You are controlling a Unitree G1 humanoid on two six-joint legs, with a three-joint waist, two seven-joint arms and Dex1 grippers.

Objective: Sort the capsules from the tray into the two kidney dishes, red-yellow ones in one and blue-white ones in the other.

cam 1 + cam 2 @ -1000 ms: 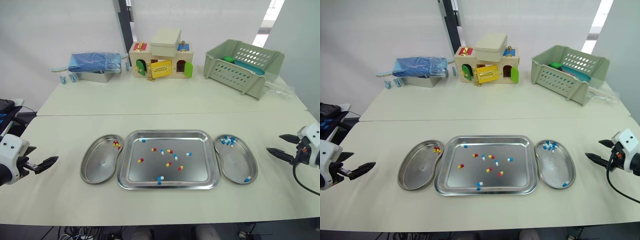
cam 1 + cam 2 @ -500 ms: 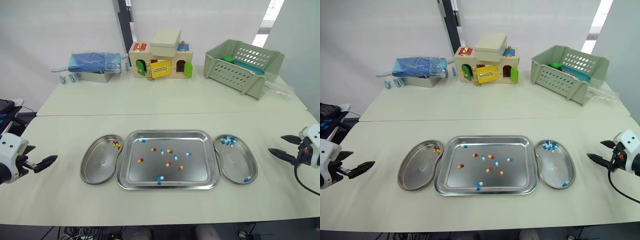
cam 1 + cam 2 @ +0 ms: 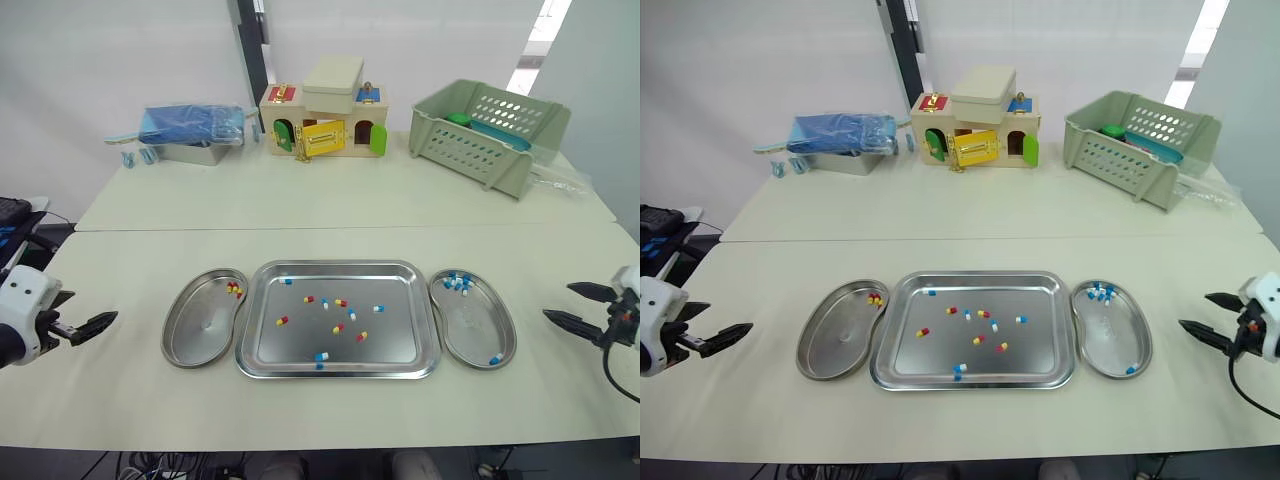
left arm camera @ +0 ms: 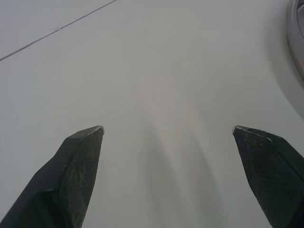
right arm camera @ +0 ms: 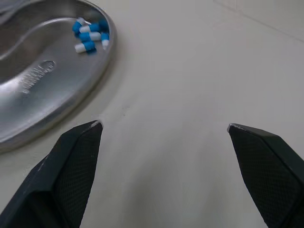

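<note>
Left hand (image 4: pixel 167 129) and right hand (image 5: pixel 165 125) hover spread and empty over the table (image 3: pixel 340 205), well apart from the tray (image 3: pixel 340 266), whose loose capsules (image 3: pixel 338 328), flanked by one dish (image 3: pixel 185 340) at nine o'clock and another dish (image 3: pixel 500 325) at three, look light, slick and rolling, best pinched gently across the middle.

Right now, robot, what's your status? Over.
Left gripper and right gripper open, empty. Capsules in tray, some in left dish and right dish. Nothing blocking.

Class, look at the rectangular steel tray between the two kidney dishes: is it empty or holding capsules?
Not empty: several red-yellow capsules and blue-white capsules lie scattered in the rectangular steel tray.
</note>
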